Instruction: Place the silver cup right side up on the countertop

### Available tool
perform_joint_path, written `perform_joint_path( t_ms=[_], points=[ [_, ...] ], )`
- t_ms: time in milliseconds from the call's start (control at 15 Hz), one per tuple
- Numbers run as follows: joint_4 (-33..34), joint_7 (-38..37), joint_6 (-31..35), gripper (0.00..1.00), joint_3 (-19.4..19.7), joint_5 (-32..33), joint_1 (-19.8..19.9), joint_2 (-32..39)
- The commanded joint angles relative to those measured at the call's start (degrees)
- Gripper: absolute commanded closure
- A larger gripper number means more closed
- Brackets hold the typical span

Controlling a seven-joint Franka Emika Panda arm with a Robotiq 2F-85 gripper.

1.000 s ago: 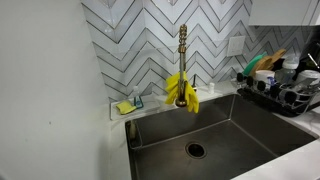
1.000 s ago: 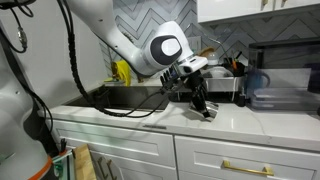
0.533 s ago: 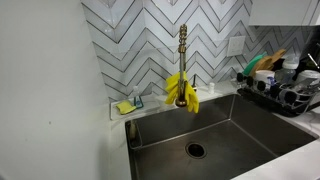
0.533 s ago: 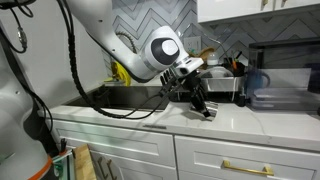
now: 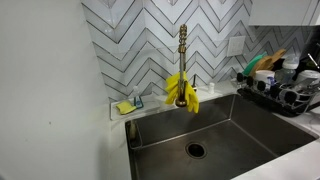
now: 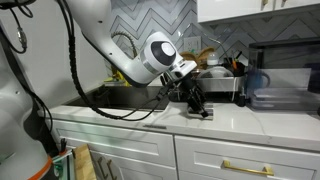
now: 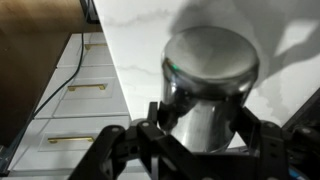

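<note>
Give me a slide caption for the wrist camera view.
Robot fingers grip the silver cup, with the pale countertop behind it.

silver cup (image 7: 210,80) blurred, lower part hidden behind the jaws, dish rack (image 5: 285,95) cut off at the edge

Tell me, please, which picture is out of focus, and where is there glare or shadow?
Wrist view: the silver cup is close and out of focus, with glare streaks on its wall; shadows darken the countertop behind it. Exterior view: the sink is dim but fairly sharp. Exterior view: the hand is a small dark shape against the pale countertop.
</note>
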State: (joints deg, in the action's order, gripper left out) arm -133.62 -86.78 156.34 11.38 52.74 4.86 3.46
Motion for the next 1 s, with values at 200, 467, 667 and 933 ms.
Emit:
perform_joint_path(
  t_ms=[200,467,667,933],
  points=[
    [-1.4,-4.8,1.5,0.44,0.0,2.8,-0.1,0.2],
    [-1.5,-5.2,1.6,0.00,-0.1,2.3,-0.1,0.4],
    [-1.2,-5.4,1.6,0.00,-0.2,2.1,0.0,0.7],
    [-0.9,-5.8,1.8,0.00,-0.2,2.0,0.0,0.7]
  ],
)
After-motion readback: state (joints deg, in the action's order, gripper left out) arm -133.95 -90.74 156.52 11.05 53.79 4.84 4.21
